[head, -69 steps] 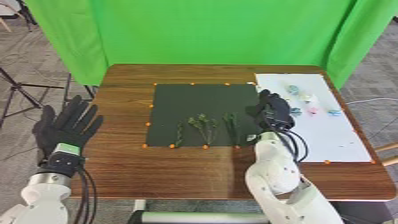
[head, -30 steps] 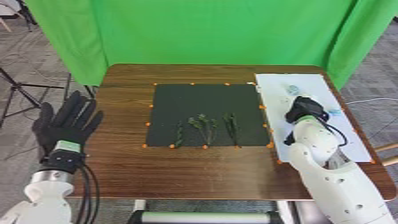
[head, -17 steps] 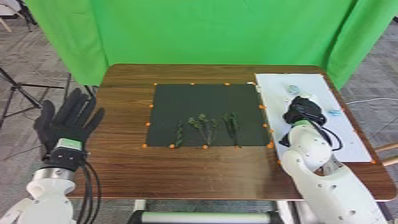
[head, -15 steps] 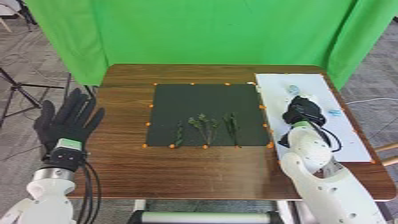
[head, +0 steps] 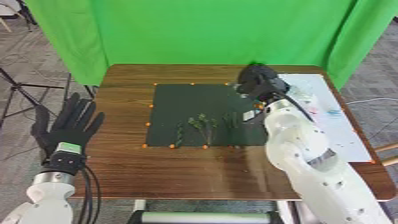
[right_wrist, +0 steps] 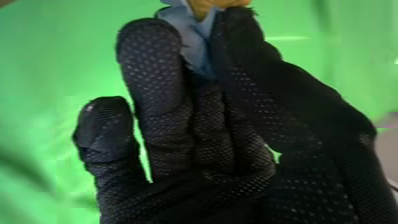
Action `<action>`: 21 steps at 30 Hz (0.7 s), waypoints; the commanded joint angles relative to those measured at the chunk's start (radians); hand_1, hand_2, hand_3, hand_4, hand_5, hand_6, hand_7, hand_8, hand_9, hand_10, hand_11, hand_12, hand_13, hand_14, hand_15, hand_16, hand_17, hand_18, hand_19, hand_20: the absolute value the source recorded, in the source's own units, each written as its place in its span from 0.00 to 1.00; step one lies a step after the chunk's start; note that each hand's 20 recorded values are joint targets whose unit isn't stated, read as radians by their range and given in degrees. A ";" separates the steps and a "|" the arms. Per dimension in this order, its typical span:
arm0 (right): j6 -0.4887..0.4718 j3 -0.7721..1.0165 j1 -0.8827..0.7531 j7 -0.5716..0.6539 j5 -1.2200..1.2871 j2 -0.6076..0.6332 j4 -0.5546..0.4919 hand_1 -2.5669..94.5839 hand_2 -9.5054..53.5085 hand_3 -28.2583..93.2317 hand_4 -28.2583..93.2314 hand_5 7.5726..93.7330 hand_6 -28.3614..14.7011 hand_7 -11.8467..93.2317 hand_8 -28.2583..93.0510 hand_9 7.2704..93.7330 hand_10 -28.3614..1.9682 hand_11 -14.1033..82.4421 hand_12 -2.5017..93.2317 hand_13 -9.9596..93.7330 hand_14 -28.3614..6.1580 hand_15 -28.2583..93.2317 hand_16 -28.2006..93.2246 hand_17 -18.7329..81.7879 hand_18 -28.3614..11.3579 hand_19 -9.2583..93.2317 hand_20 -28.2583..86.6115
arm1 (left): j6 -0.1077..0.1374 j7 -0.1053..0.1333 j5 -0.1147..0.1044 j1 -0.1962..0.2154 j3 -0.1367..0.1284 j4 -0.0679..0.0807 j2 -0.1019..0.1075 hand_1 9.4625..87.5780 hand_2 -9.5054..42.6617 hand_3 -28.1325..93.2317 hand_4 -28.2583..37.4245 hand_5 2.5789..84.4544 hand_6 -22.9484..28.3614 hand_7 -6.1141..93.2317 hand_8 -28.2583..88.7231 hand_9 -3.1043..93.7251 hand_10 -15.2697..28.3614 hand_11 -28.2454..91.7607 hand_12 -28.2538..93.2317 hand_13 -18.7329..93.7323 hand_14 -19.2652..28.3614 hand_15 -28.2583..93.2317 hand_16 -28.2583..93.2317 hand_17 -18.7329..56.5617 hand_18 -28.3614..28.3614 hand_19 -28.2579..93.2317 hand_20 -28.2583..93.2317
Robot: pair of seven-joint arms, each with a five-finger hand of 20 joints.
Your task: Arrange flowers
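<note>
- In the head view, we see our right hand (head: 259, 82) over the dark mat's (head: 195, 97) far right corner; its grip is too dark to read there.
- Our left hand (head: 65, 136) is open, fingers straight and spread, by the tabletop's (head: 169, 175) left edge.
- Three green stems (head: 204, 129) lie apart on the mat's near half, running lengthwise away from us, the middle one's leafy branches fanning toward the far side.
- Our right forearm (head: 298, 140) crosses the mat's near right corner and covers part of the white sheet (head: 354, 145), where pink and blue flowers (head: 334, 112) lie.
- In the right wrist view, our right hand (right_wrist: 178, 195) pinches a blue flower (right_wrist: 197, 52) between thumb and finger, its long axis along them, its orange part (right_wrist: 209, 6) by the fingertips.
</note>
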 commanded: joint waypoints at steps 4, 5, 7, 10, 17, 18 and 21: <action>-0.009 -0.264 0.099 -0.126 -0.162 -0.182 0.142 0.65 0.00 0.84 0.00 0.77 0.61 0.42 0.30 0.91 0.63 0.24 0.44 0.82 0.66 0.60 0.58 0.62 0.21 0.98 0.52 | -0.002 -0.044 0.003 -0.046 0.028 0.024 -0.003 0.15 0.48 0.81 0.00 0.40 0.54 0.18 0.16 0.34 0.60 0.37 0.28 0.35 0.61 0.44 0.16 0.18 0.72 0.51 0.31; 0.009 -0.290 0.108 -0.148 -0.198 -0.185 0.170 0.65 0.00 0.84 0.00 0.77 0.61 0.42 0.30 0.91 0.63 0.24 0.44 0.82 0.66 0.60 0.58 0.62 0.21 0.98 0.52 | -0.002 -0.046 0.007 -0.047 0.030 0.025 -0.002 0.15 0.48 0.81 0.00 0.40 0.54 0.18 0.16 0.34 0.60 0.37 0.28 0.35 0.61 0.44 0.16 0.18 0.72 0.51 0.31; -0.002 -0.328 0.129 -0.182 -0.255 -0.194 0.212 0.65 0.00 0.84 0.00 0.77 0.62 0.42 0.29 0.91 0.63 0.24 0.44 0.82 0.66 0.60 0.58 0.62 0.21 0.98 0.52 | -0.003 -0.049 0.012 -0.045 0.033 0.024 0.003 0.15 0.48 0.81 0.00 0.40 0.54 0.19 0.16 0.34 0.60 0.37 0.28 0.35 0.61 0.44 0.16 0.18 0.72 0.51 0.31; 0.015 -0.358 0.140 -0.170 -0.282 -0.213 0.243 0.65 0.00 0.84 0.00 0.78 0.62 0.42 0.29 0.91 0.64 0.24 0.44 0.82 0.66 0.59 0.58 0.62 0.21 0.97 0.53 | -0.006 -0.067 0.017 -0.052 0.041 0.027 0.002 0.15 0.48 0.81 0.00 0.40 0.55 0.19 0.16 0.34 0.60 0.37 0.28 0.35 0.61 0.44 0.16 0.18 0.72 0.51 0.31; 0.029 -0.383 0.140 -0.118 -0.322 -0.257 0.268 0.65 0.00 0.84 0.00 0.78 0.62 0.42 0.28 0.92 0.64 0.24 0.44 0.83 0.67 0.59 0.58 0.62 0.20 0.97 0.54 | 0.007 -0.083 0.020 -0.064 0.056 0.032 -0.004 0.17 0.47 0.82 0.00 0.41 0.55 0.19 0.16 0.34 0.61 0.37 0.28 0.35 0.62 0.45 0.16 0.18 0.72 0.51 0.31; 0.022 -0.385 0.139 -0.126 -0.332 -0.261 0.277 0.65 0.00 0.84 0.00 0.78 0.62 0.42 0.28 0.92 0.64 0.24 0.44 0.83 0.67 0.59 0.58 0.62 0.20 0.97 0.54 | 0.008 -0.080 0.019 -0.065 0.060 0.033 -0.006 0.17 0.47 0.82 0.00 0.41 0.55 0.19 0.16 0.34 0.61 0.37 0.28 0.35 0.61 0.45 0.16 0.18 0.72 0.51 0.31; -0.001 -0.391 0.144 -0.125 -0.321 -0.276 0.301 0.65 0.00 0.84 0.00 0.78 0.62 0.42 0.28 0.91 0.64 0.24 0.43 0.83 0.66 0.59 0.58 0.62 0.20 0.97 0.54 | 0.010 -0.087 0.019 -0.081 0.069 0.038 -0.006 0.18 0.46 0.82 0.00 0.41 0.55 0.19 0.16 0.34 0.61 0.37 0.28 0.35 0.61 0.45 0.16 0.18 0.72 0.51 0.31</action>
